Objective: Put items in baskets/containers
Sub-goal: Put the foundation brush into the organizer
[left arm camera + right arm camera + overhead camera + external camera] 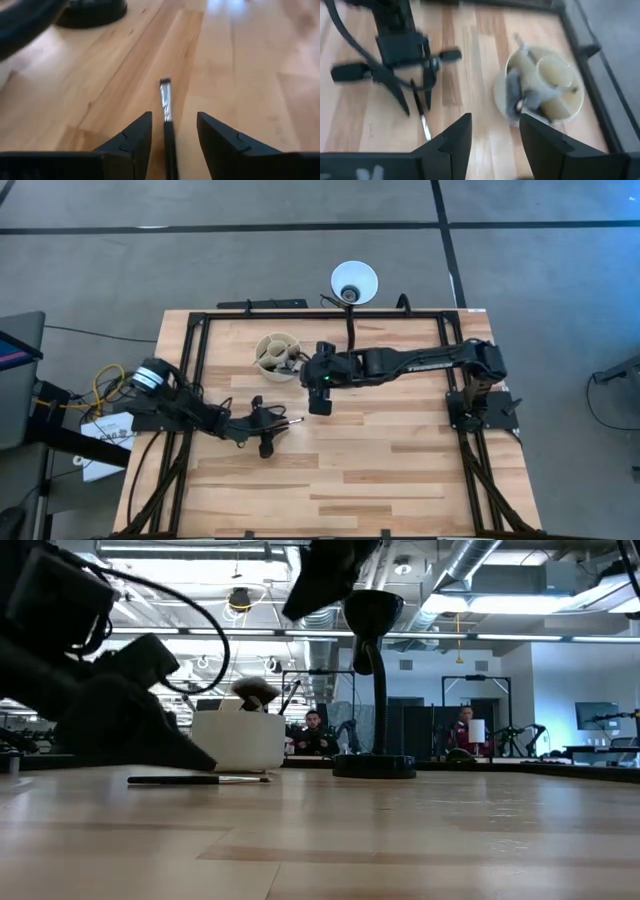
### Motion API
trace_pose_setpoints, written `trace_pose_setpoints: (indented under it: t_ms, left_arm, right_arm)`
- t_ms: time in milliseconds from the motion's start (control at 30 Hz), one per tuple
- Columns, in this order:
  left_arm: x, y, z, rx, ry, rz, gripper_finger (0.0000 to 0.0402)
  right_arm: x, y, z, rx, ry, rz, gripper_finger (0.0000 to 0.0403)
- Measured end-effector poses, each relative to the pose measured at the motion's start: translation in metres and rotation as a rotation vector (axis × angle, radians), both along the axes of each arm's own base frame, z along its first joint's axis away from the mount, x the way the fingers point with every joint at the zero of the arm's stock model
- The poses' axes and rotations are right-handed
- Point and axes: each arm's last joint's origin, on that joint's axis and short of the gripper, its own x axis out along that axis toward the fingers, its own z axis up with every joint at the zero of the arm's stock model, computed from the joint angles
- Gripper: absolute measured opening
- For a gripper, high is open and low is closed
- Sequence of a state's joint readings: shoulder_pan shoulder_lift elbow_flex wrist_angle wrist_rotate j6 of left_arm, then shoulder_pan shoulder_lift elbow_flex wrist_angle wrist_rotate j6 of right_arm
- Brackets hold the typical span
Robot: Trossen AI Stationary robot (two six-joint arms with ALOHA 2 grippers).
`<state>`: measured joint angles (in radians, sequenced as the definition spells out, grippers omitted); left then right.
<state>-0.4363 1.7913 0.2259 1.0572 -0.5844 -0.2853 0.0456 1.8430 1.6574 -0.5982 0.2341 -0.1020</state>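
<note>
Just black-handled, silver-ferruled brush (166, 107)

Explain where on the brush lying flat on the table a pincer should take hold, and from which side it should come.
Grip the black handle of the brush, probably just behind its silver collar, coming straight down from above. It lies flat on the table, thin and long, so one finger should go on each long side. The left pincer is open and straddles the handle that way.
</note>
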Motion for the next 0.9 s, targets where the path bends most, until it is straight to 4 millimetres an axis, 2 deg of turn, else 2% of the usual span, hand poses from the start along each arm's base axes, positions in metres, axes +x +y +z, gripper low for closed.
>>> trace_pose_setpoints:
  t_ms: [167, 300, 367, 500, 567, 633, 700, 767, 833, 900]
  left_arm:
    - [0.000, 0.003, -0.012, -0.042, 0.031, 0.052, 0.0152]
    - [-0.001, 0.005, -0.018, -0.048, 0.041, 0.078, 0.0146]
    - [-0.001, 0.005, -0.020, -0.052, 0.047, 0.087, 0.0136]
    - [-0.002, 0.006, -0.022, -0.068, 0.045, 0.113, 0.0089]
    - [-0.002, 0.006, -0.022, -0.070, 0.046, 0.119, 0.0053]
    - [-0.002, 0.006, -0.021, -0.080, 0.042, 0.114, 0.0022]
    - [-0.001, 0.006, -0.018, -0.092, 0.030, 0.108, 0.0019]
    - [0.000, 0.005, -0.014, -0.096, 0.018, 0.096, 0.0026]
    - [0.000, 0.004, -0.010, -0.105, 0.014, 0.063, 0.0029]
    - [0.001, 0.002, -0.002, -0.100, -0.014, 0.029, 0.0024]
  right_arm:
    - [0.003, 0.000, -0.013, 0.001, 0.058, -0.003, 0.0155]
    - [-0.003, 0.005, -0.003, -0.001, 0.043, 0.006, 0.0150]
    - [-0.012, 0.010, 0.019, 0.000, 0.003, 0.019, 0.0147]
    - [-0.049, 0.020, 0.071, 0.001, -0.043, 0.056, 0.0142]
    - [-0.070, 0.024, 0.088, 0.002, -0.061, 0.075, 0.0140]
    - [-0.089, 0.026, 0.092, 0.011, -0.076, 0.083, 0.0137]
    - [-0.099, 0.027, 0.078, 0.030, -0.091, 0.078, 0.0133]
    - [-0.101, 0.029, 0.044, 0.046, -0.115, 0.077, 0.0128]
    - [-0.100, 0.028, 0.000, 0.042, -0.167, 0.089, 0.0123]
    - [-0.098, 0.025, -0.033, 0.042, -0.295, 0.120, 0.0120]
